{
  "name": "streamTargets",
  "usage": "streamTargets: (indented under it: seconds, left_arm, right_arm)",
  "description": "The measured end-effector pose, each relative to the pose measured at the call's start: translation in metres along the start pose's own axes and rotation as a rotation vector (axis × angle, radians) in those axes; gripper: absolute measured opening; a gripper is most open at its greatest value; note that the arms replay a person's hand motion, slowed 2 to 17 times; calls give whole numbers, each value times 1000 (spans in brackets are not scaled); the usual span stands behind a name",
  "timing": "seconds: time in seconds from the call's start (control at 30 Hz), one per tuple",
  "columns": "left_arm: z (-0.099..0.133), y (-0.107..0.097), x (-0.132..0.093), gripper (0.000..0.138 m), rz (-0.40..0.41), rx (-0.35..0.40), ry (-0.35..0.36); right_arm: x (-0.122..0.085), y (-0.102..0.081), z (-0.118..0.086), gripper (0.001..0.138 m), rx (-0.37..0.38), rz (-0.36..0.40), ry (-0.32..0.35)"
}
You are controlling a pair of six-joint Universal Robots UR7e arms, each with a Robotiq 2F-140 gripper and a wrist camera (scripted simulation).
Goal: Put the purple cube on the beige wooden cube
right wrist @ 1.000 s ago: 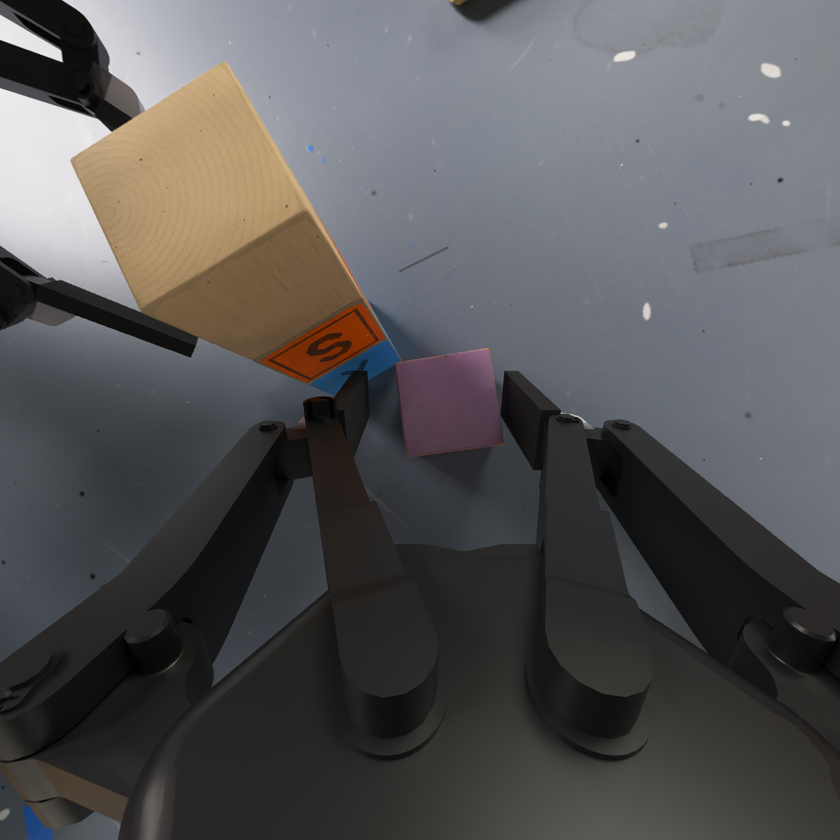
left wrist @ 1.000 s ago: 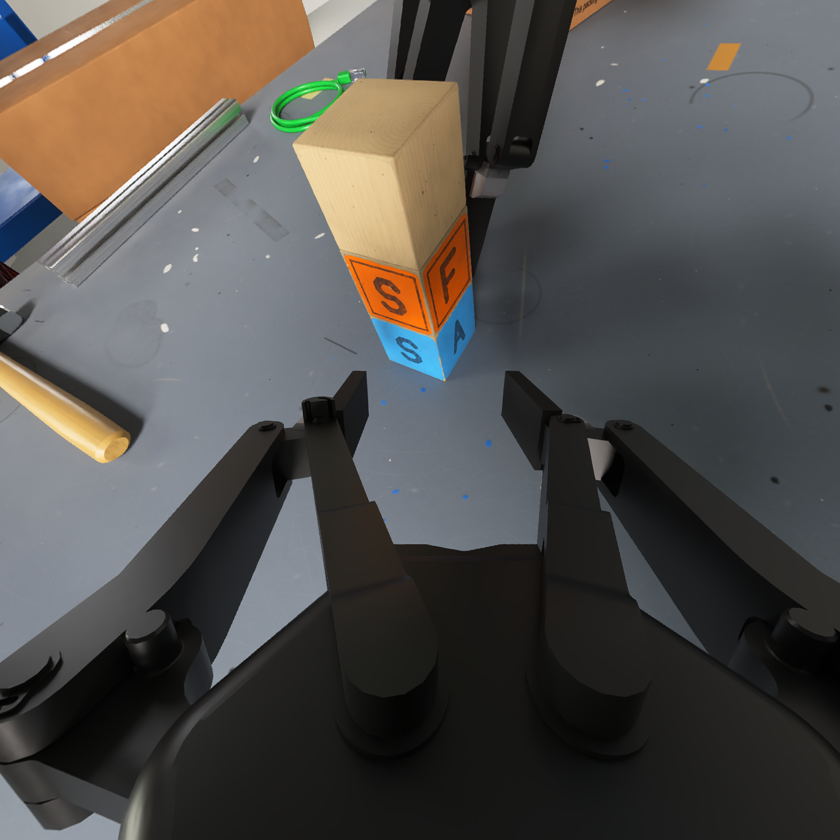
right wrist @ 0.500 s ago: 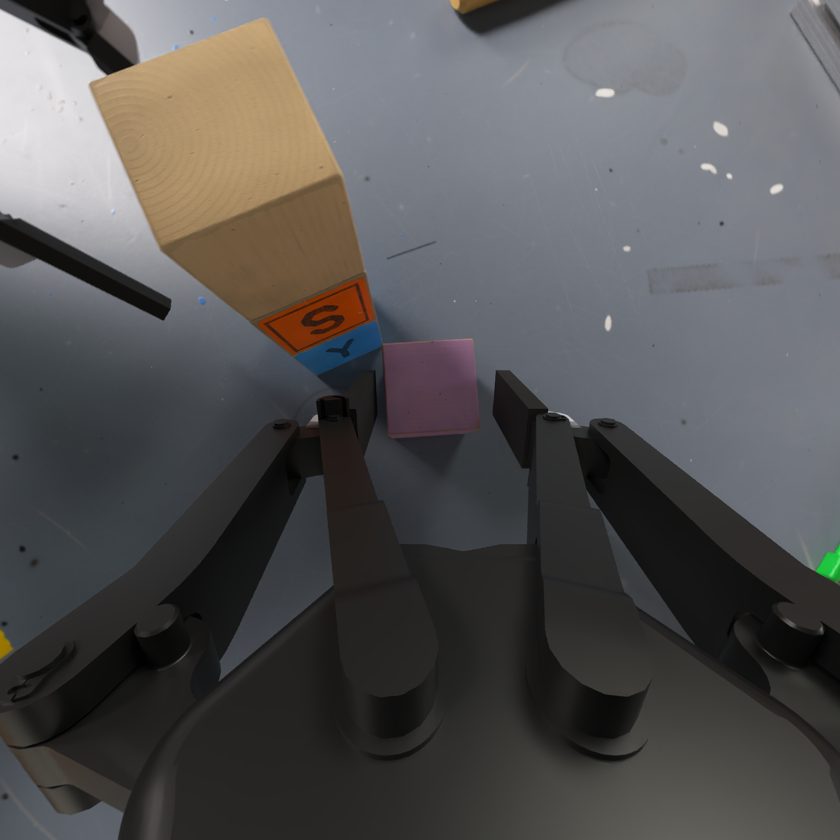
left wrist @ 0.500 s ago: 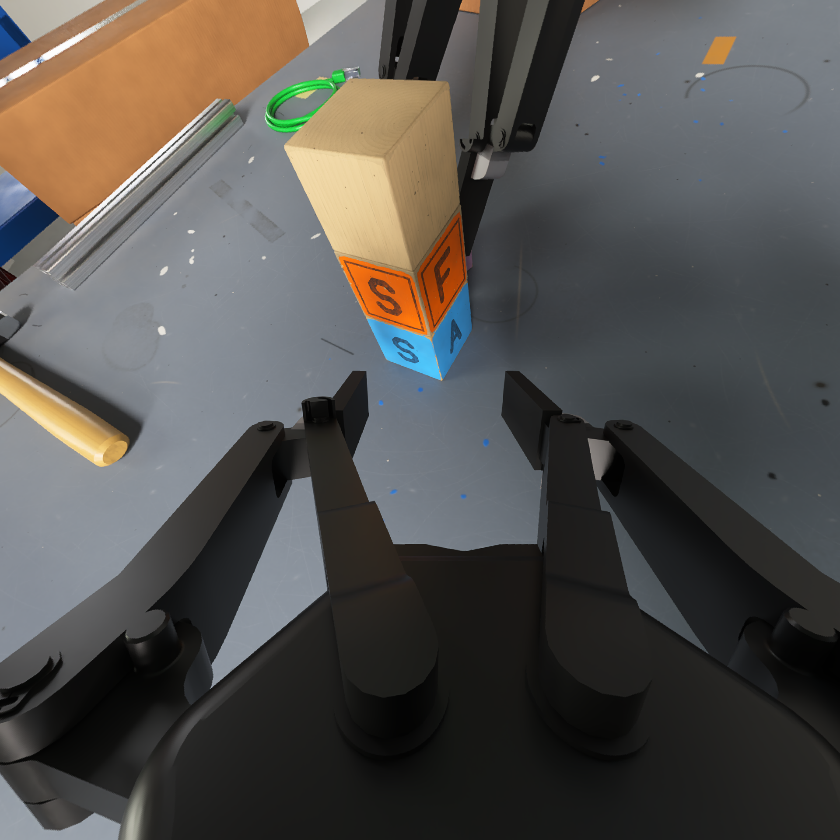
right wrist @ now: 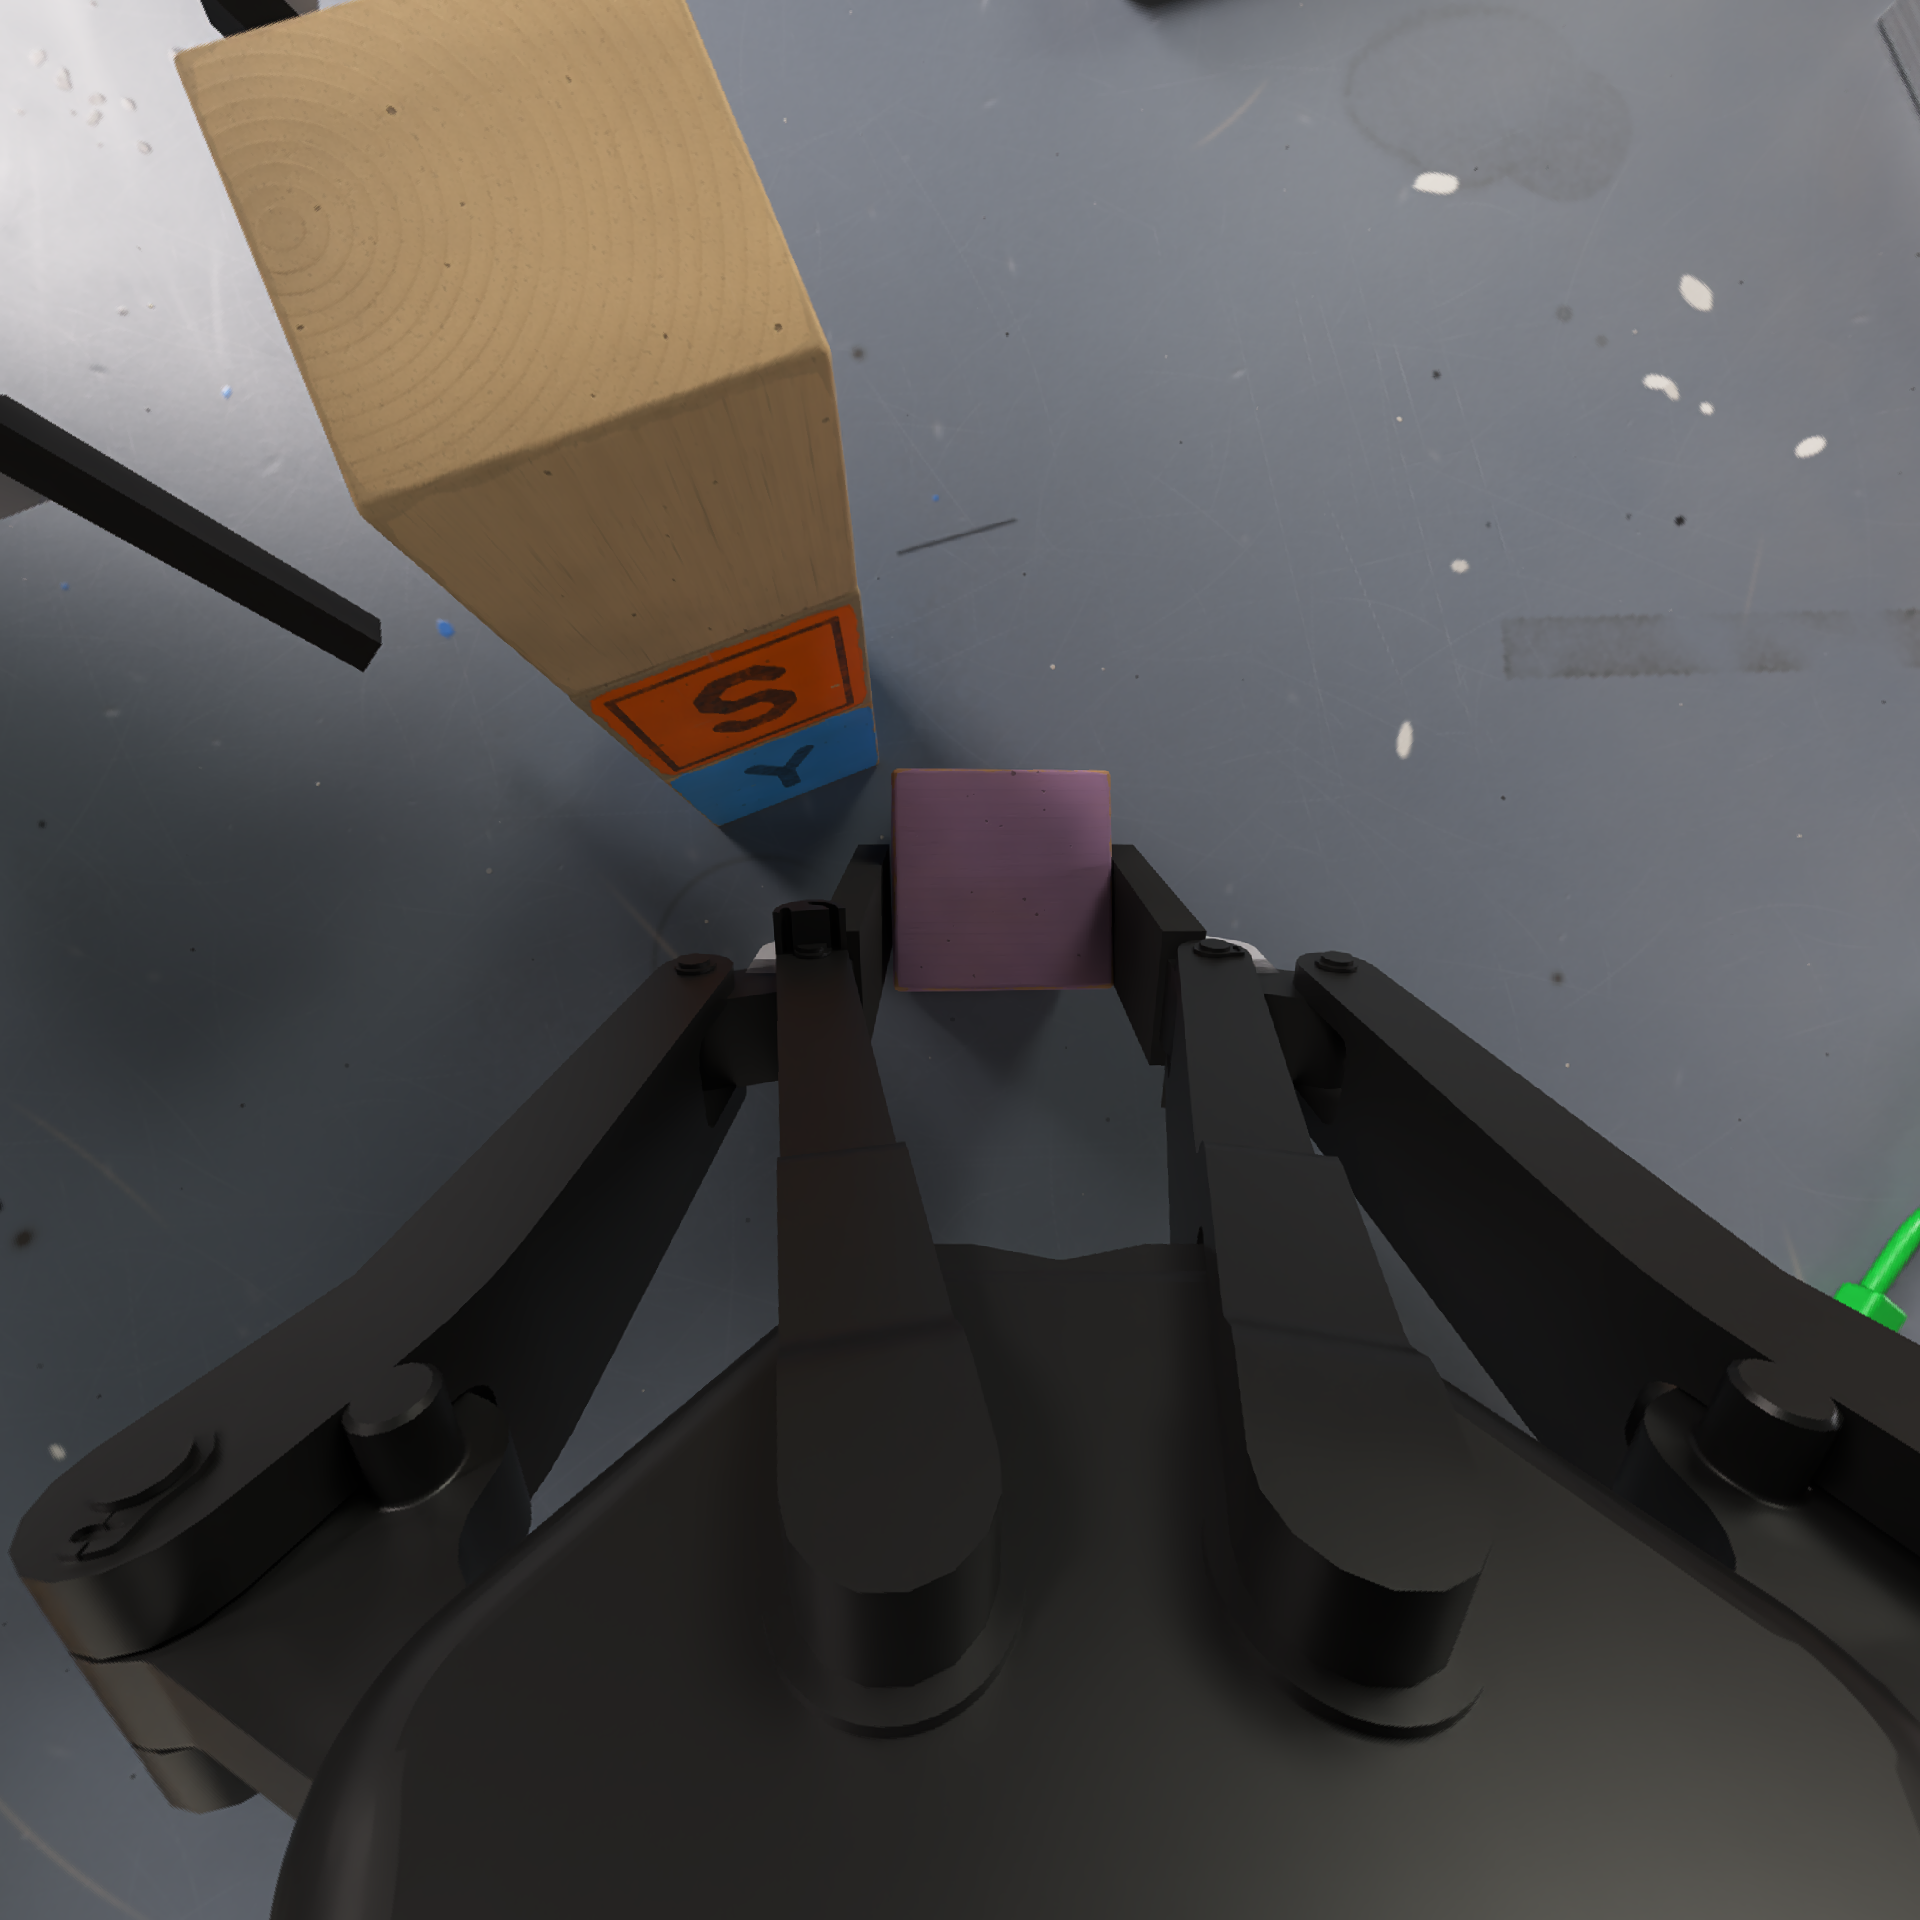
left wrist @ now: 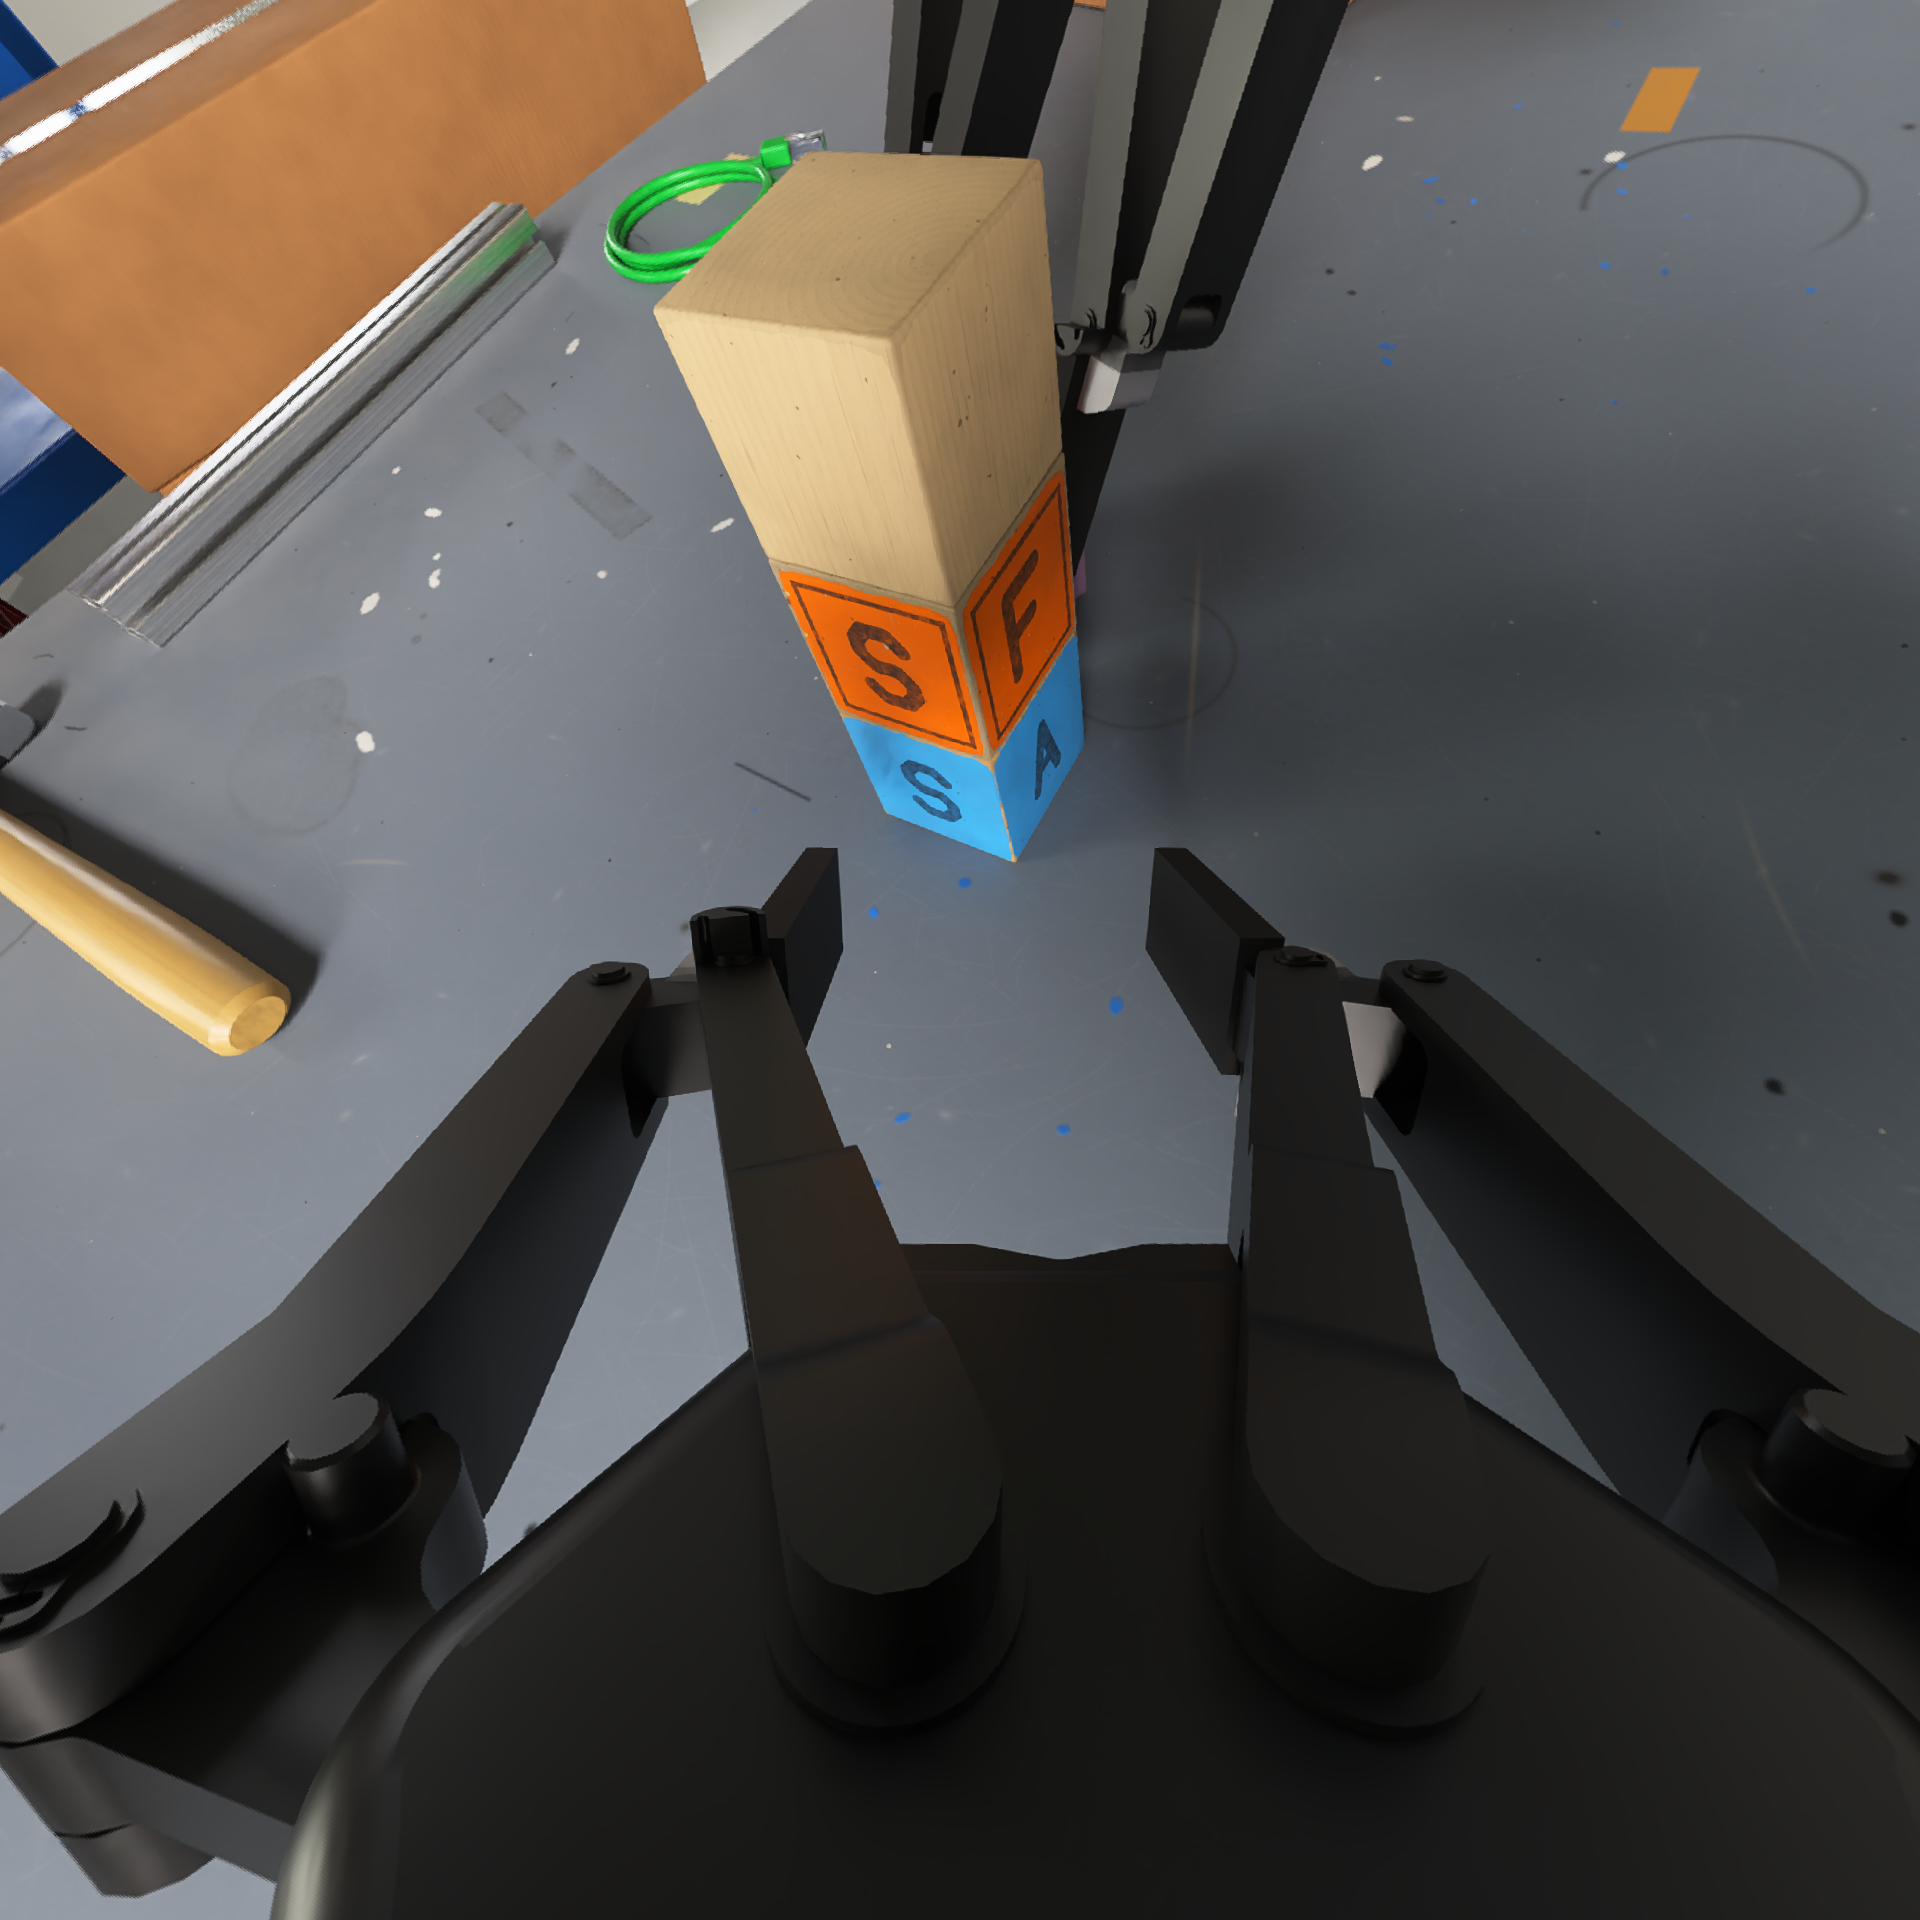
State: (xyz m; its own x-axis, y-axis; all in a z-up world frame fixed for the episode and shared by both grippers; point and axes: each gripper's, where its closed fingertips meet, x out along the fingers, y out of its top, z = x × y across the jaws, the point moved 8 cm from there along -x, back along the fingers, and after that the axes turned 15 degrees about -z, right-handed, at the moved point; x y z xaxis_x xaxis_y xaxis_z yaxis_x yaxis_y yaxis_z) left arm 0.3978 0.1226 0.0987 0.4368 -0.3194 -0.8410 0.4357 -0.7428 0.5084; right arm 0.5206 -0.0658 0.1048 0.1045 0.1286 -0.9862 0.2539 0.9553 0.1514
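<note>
The beige wooden cube (left wrist: 873, 353) tops a stack, with an orange lettered cube (left wrist: 925, 649) under it and a blue lettered cube (left wrist: 961, 790) at the bottom. The stack also shows in the right wrist view, with the beige cube (right wrist: 520, 312) at upper left. The purple cube (right wrist: 1000, 878) sits low beside the stack's base. My right gripper (right wrist: 1000, 904) is shut on it, a finger against each side. In the left wrist view only a purple sliver (left wrist: 1081, 577) shows behind the stack. My left gripper (left wrist: 992, 894) is open and empty, just in front of the stack.
A wooden handle (left wrist: 135, 935) lies at the left, with a metal rail (left wrist: 312, 416), a brown cardboard box (left wrist: 312, 177) and a green cable coil (left wrist: 675, 218) beyond. The right arm's fingers (left wrist: 1101, 374) stand right behind the stack. The grey table (left wrist: 1507, 623) stretches right.
My right gripper has closed its fingers onto the purple cube and come lower beside the stack. My left gripper stays open and has hardly moved.
</note>
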Motion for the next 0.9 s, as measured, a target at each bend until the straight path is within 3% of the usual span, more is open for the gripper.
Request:
streamTargets:
  seconds: [0.57,0.9]
  left_arm:
    - [-5,-2,-2,78,-7,-13,7]
    - [-8,-1,-9,78,9,-27,8]
  right_arm:
    - [-19,-38,18,54,61,105,51]
    - [-63,-52,20,54,113,285,66]
